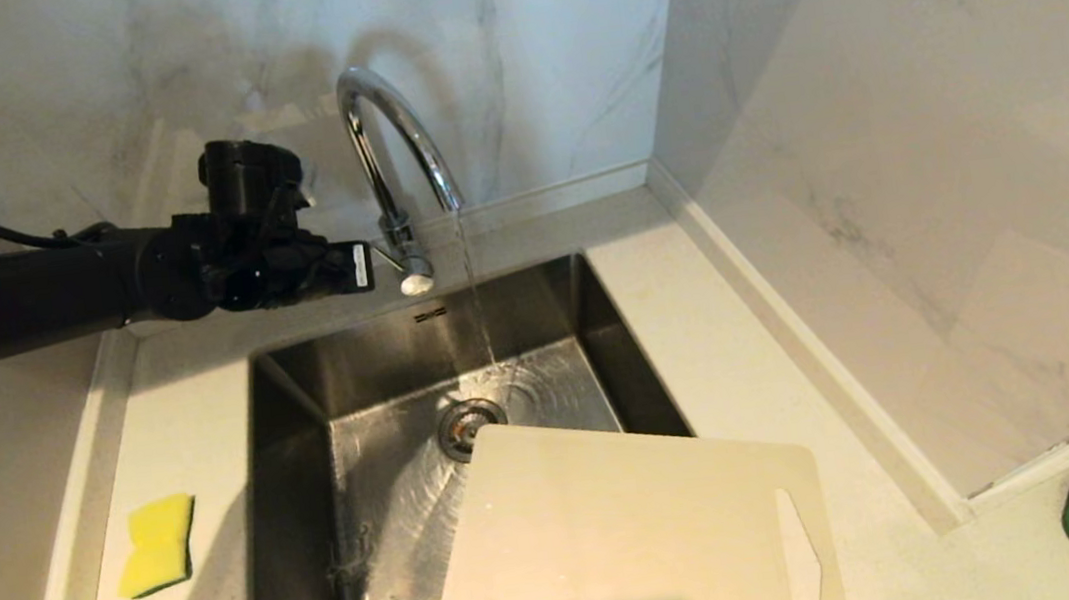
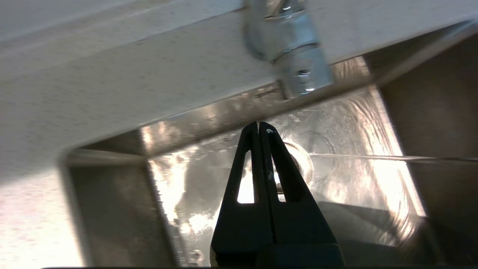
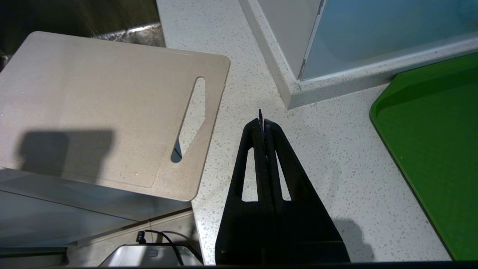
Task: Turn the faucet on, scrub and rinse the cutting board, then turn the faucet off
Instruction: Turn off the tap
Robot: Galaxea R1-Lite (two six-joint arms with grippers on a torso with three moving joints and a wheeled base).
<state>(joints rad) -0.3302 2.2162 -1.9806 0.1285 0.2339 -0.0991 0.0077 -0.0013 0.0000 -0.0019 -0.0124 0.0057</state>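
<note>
Hovering my left end effector (image 1: 367,265), fingers pressed together and empty, just beside the faucet (image 1: 398,160) lever while water streams into the sink (image 1: 294,438). Cutting board (image 1: 621,532) lies well apart, overhanging the sink's near corner, beside my closed, empty right end effector (image 3: 262,123) over the surface (image 3: 328,168).

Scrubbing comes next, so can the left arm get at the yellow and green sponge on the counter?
Probably yes. The yellow and green sponge lies alone on the pale counter left of the steel sink, with nothing over it; the shut left gripper would have to swing back from the chrome faucet.
</note>
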